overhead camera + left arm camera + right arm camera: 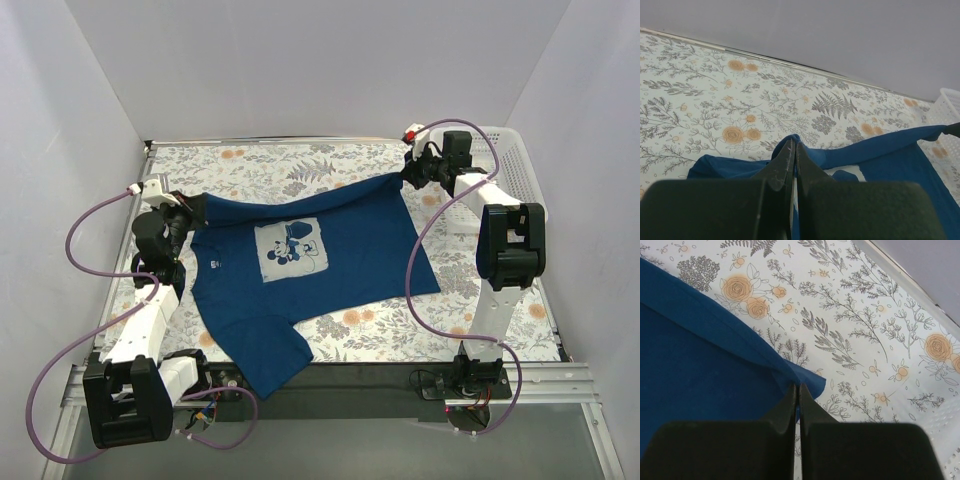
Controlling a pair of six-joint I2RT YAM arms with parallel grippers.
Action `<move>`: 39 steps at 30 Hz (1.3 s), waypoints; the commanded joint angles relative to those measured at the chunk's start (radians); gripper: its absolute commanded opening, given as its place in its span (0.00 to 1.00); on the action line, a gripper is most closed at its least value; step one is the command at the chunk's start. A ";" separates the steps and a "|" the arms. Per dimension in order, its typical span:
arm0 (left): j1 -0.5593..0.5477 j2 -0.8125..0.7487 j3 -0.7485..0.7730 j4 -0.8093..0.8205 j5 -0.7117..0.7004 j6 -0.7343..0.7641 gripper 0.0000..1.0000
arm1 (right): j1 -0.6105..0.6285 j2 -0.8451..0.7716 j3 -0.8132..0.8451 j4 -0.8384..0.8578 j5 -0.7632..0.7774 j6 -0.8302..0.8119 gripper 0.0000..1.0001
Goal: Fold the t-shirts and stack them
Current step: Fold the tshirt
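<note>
One navy blue t-shirt (pixel 340 250) lies spread on the flowered table, its pale mouse print (pixel 290 250) facing up and a small white neck label (pixel 217 264) at its left end. Its far edge is pulled taut between both grippers and lifted off the cloth. My left gripper (pixel 196 207) is shut on the shoulder at the far left; in the left wrist view the fingertips (pixel 793 145) pinch a blue fold (pixel 795 139). My right gripper (pixel 405 176) is shut on the hem corner at the far right, where blue cloth (pixel 812 380) pokes out past the pinching gripper (pixel 799 388).
A white lattice basket (pixel 520 165) stands at the table's far right, behind the right arm. The near sleeve (pixel 265 355) of the shirt hangs over the table's front edge. White walls close in the table on three sides. Purple cables loop beside both arms.
</note>
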 commanded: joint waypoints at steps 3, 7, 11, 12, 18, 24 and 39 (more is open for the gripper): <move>-0.006 -0.041 -0.013 -0.012 0.002 0.007 0.00 | -0.013 -0.071 -0.015 0.028 -0.006 -0.013 0.01; -0.007 -0.051 -0.018 -0.018 0.004 0.009 0.00 | -0.017 -0.085 -0.029 0.028 -0.012 -0.019 0.01; -0.011 -0.060 -0.021 -0.021 0.010 0.006 0.00 | -0.019 -0.096 -0.052 0.028 -0.011 -0.030 0.01; -0.013 -0.061 -0.021 -0.024 0.008 0.007 0.00 | -0.017 -0.097 -0.055 0.028 -0.011 -0.031 0.01; -0.019 -0.072 -0.026 -0.044 0.015 0.007 0.00 | -0.019 -0.107 -0.084 0.028 -0.015 -0.037 0.01; -0.028 -0.078 -0.030 -0.059 0.002 0.018 0.00 | -0.019 -0.125 -0.107 0.028 -0.015 -0.046 0.01; -0.042 -0.078 -0.007 -0.128 0.004 0.024 0.00 | -0.021 -0.176 -0.196 0.028 -0.040 -0.089 0.04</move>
